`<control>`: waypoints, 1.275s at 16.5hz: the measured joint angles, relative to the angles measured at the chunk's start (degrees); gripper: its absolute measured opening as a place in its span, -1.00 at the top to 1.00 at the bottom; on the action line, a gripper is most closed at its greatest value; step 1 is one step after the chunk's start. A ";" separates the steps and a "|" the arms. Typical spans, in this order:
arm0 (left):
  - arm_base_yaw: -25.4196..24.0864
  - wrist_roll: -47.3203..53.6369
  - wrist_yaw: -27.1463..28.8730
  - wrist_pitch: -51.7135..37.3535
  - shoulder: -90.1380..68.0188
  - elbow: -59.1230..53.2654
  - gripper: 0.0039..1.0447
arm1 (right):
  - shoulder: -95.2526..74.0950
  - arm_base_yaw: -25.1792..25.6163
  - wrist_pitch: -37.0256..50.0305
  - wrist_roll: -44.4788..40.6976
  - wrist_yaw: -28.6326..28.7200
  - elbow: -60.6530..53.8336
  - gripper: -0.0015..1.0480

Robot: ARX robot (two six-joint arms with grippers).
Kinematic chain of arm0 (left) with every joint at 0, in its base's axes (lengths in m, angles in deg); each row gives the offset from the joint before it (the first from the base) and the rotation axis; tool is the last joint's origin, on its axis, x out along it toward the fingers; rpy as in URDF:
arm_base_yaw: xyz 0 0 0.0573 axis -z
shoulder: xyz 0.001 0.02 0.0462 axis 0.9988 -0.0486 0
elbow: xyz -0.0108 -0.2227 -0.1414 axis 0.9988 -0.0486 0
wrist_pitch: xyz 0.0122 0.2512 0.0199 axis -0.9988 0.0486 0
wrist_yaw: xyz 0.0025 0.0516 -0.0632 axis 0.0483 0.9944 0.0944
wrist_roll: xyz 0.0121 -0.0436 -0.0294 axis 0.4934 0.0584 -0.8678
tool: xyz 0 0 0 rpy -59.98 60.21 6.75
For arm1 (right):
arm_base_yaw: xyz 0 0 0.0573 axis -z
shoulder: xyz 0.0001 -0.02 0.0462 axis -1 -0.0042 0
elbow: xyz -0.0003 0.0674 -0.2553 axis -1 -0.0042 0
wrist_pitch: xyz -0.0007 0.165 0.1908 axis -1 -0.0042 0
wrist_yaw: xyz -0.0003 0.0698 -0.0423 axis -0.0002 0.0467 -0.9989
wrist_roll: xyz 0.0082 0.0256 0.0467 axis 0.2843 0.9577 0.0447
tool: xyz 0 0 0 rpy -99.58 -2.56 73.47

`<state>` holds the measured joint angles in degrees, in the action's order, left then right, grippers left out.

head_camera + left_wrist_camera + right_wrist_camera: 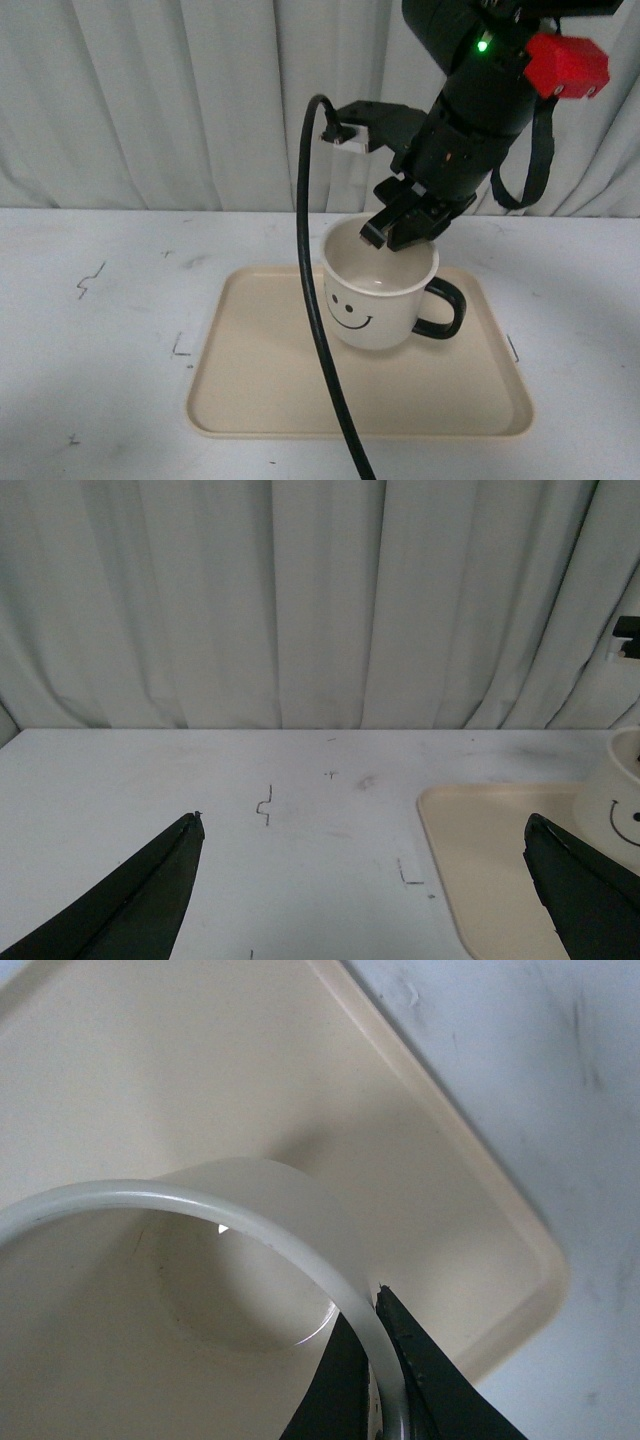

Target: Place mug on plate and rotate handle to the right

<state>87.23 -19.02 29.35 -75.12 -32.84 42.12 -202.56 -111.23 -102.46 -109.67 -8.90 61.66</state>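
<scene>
The white mug point(375, 300) with a black smiley face stands on the beige plate point(270, 400), toward its far middle. Its black handle point(445, 310) points to the right in the front view. My right gripper point(392, 232) is shut on the mug's far rim, one finger inside and one outside; the right wrist view shows the rim point(250, 1222) pinched between the black fingers point(425, 1380). My left gripper point(365, 880) is open and empty, high over the table to the left of the plate point(480, 850); the mug's side point(620, 800) shows at that view's edge.
The white table point(90, 340) carries small black marks left of the plate. A black cable point(315, 300) hangs from the right arm across the front of the mug and plate. A grey curtain point(150, 100) closes the back.
</scene>
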 joint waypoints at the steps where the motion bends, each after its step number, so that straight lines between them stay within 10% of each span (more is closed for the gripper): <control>1: 0.00 0.02 0.00 0.00 0.02 0.00 -0.88 | -1.86 -0.11 -7.26 -17.99 1.73 8.35 0.94; 7: 0.00 0.02 0.00 0.00 0.00 0.00 -0.88 | -10.80 -2.25 -15.10 -39.10 7.26 16.74 0.94; 21: 0.00 0.02 0.00 -0.02 0.00 0.00 -0.88 | -15.02 -4.07 -16.68 -38.75 6.56 17.51 0.94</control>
<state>87.23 -18.99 29.35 -75.14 -32.84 42.12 -217.58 -115.30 -119.14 -148.42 -2.34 79.17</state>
